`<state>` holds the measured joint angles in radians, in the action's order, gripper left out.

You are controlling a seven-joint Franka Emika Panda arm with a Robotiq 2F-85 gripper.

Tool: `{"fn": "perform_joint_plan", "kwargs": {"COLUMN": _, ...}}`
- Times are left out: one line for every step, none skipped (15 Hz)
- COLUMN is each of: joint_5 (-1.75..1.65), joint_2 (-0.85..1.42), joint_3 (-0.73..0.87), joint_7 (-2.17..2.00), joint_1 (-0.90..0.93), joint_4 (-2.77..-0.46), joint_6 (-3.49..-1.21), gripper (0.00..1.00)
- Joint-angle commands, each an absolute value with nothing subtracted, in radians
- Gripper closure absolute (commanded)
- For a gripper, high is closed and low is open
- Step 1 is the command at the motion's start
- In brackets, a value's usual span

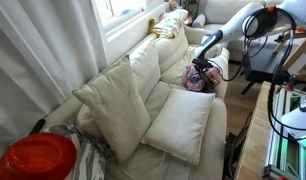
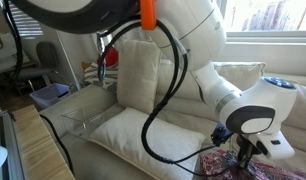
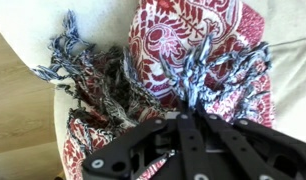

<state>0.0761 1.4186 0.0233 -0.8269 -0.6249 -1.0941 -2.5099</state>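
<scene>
Black fingers point(image 3: 158, 150) of the gripper point(image 3: 189, 118) filled the bottom of the wrist view, closest of all. They were squeezed tight together, and their tips sat deep in the gray-blue tassels point(image 3: 208, 70) — pinching the fringe of the red cloth point(image 3: 183, 30), as far as I could see. That cloth was red with white swirls. It lay all bunched up, with more tassels spilling off to one side. Under it was the cream couch point(image 3: 298, 60).

From across the room, in an exterior view, a shiny red round thing point(image 1: 35, 158) sat nearest to me, low in the corner. Past it, a big cream pillow point(image 1: 113, 105) leaned up against the back of the couch point(image 1: 218, 130). A smaller flat pillow point(image 1: 181, 125) lay on the seat just beside it. Farther along, at the far end of the seat, was the red cloth point(image 1: 200, 80) — a little heap, right next to the flat pillow. The gripper point(image 1: 200, 64) came down right on top of it, touching it. The white arm point(image 1: 233, 25) bent up and away behind it. A bright window point(image 1: 123, 8) ran along behind the couch.

In an exterior view from the other end, the arm point(image 2: 208, 60) looked huge and close. The gripper point(image 2: 240, 152) pointed down onto the cloth point(image 2: 225, 166), and a tall pillow point(image 2: 148, 75) stood upright farther back.
</scene>
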Motion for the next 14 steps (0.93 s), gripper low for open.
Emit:
{"fn": "perform_joint_plan", "kwargs": {"joint_5": 0.103, "joint_2": 1.25, "joint_3": -0.093, "joint_7": -0.688, "joint_1": -0.675, "joint_4": -1.291, "joint_6": -2.498, "gripper": 0.98}}
{"fn": "perform_joint_plan", "kwargs": {"joint_5": 0.102, "joint_2": 1.213, "joint_3": -0.117, "joint_7": -0.661, "joint_1": -0.686, "joint_4": -1.338, "joint_6": -2.503, "gripper": 0.98}}
{"fn": "perform_joint_plan", "kwargs": {"joint_5": 0.103, "joint_2": 1.177, "joint_3": -0.139, "joint_7": -0.637, "joint_1": -0.698, "joint_4": -1.381, "joint_6": -2.507, "gripper": 0.98}}
{"fn": "perform_joint_plan", "kwargs": {"joint_5": 0.105, "joint_2": 1.144, "joint_3": -0.159, "joint_7": -0.619, "joint_1": -0.71, "joint_4": -1.421, "joint_6": -2.51, "gripper": 0.98}}
{"fn": "perform_joint_plan", "kwargs": {"joint_5": 0.105, "joint_2": 1.108, "joint_3": -0.175, "joint_7": -0.601, "joint_1": -0.722, "joint_4": -1.462, "joint_6": -2.522, "gripper": 0.98}}
{"fn": "perform_joint_plan", "kwargs": {"joint_5": 0.099, "joint_2": 1.079, "joint_3": -0.19, "joint_7": -0.575, "joint_1": -0.732, "joint_4": -1.504, "joint_6": -2.553, "gripper": 0.98}}
{"fn": "perform_joint_plan", "kwargs": {"joint_5": 0.099, "joint_2": 1.053, "joint_3": -0.197, "joint_7": -0.569, "joint_1": -0.737, "joint_4": -1.545, "joint_6": -2.59, "gripper": 0.98}}
{"fn": "perform_joint_plan", "kwargs": {"joint_5": 0.2, "joint_2": 1.149, "joint_3": -0.073, "joint_7": -0.555, "joint_1": -0.633, "joint_4": -1.378, "joint_6": -2.527, "gripper": 0.93}}
{"fn": "perform_joint_plan", "kwargs": {"joint_5": 0.203, "joint_2": 1.118, "joint_3": -0.082, "joint_7": -0.541, "joint_1": -0.639, "joint_4": -1.418, "joint_6": -2.545, "gripper": 0.93}}
{"fn": "perform_joint_plan", "kwargs": {"joint_5": 0.204, "joint_2": 1.095, "joint_3": -0.086, "joint_7": -0.533, "joint_1": -0.642, "joint_4": -1.45, "joint_6": -2.554, "gripper": 0.93}}
{"fn": "perform_joint_plan", "kwargs": {"joint_5": 0.205, "joint_2": 1.081, "joint_3": -0.088, "joint_7": -0.529, "joint_1": -0.644, "joint_4": -1.47, "joint_6": -2.559, "gripper": 0.93}}
{"fn": "perform_joint_plan", "kwargs": {"joint_5": 0.205, "joint_2": 1.076, "joint_3": -0.089, "joint_7": -0.527, "joint_1": -0.645, "joint_4": -1.479, "joint_6": -2.561, "gripper": 0.98}}
{"fn": "perform_joint_plan", "kwargs": {"joint_5": 0.239, "joint_2": 1.059, "joint_3": -0.11, "joint_7": -0.492, "joint_1": -0.659, "joint_4": -1.491, "joint_6": -2.536, "gripper": 0.98}}
{"fn": "perform_joint_plan", "kwargs": {"joint_5": 0.271, "joint_2": 1.029, "joint_3": -0.099, "joint_7": -0.454, "joint_1": -0.647, "joint_4": -1.51, "joint_6": -2.538, "gripper": 0.98}}
